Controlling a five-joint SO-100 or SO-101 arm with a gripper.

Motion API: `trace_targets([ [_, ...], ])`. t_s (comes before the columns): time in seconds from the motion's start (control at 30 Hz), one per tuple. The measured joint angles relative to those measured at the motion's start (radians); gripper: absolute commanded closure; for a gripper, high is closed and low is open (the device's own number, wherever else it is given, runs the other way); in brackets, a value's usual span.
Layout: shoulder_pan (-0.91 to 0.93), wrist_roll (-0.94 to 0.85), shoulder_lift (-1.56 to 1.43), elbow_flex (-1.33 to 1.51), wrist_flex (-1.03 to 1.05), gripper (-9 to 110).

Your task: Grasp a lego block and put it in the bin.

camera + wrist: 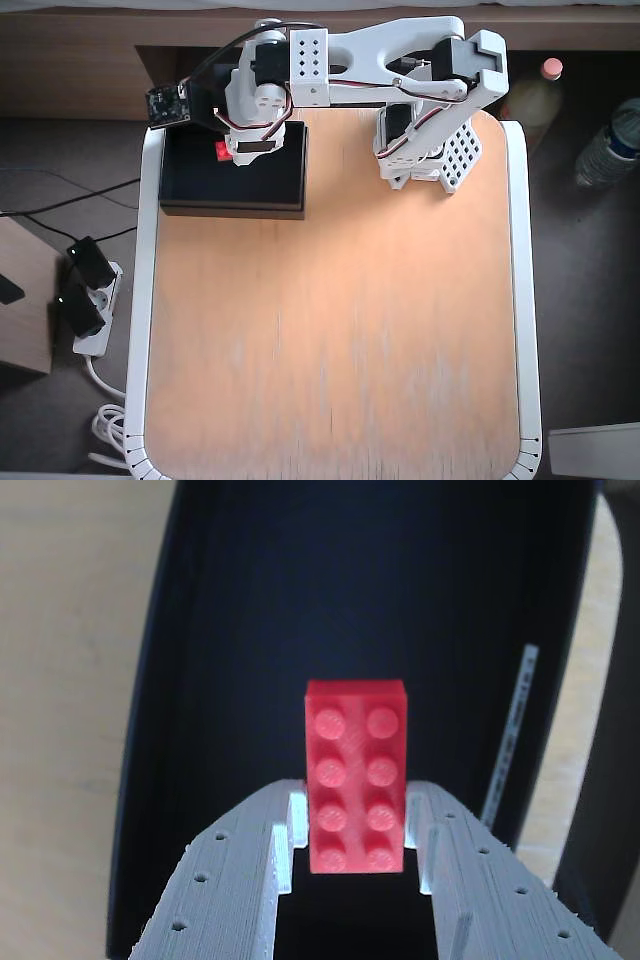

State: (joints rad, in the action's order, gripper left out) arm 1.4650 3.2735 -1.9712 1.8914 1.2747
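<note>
Grasp done — hand (352, 865) pinching lego block (356, 775), hovering over bin (240, 630) — release left.

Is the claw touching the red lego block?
Touching. In the wrist view, the claw pinches the lego block between both fingers, pressing its long sides, above the bin.

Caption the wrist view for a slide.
Gripper holding the red lego block between its white fingers, above the black bin.
</note>
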Motion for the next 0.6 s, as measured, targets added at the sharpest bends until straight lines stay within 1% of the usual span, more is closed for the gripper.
trace_targets([
  [0.33, 0.005, 0.000, 0.000, 0.000, -0.006, 85],
  [0.6, -0.006, -0.018, -0.026, 0.000, -0.006, 85],
])
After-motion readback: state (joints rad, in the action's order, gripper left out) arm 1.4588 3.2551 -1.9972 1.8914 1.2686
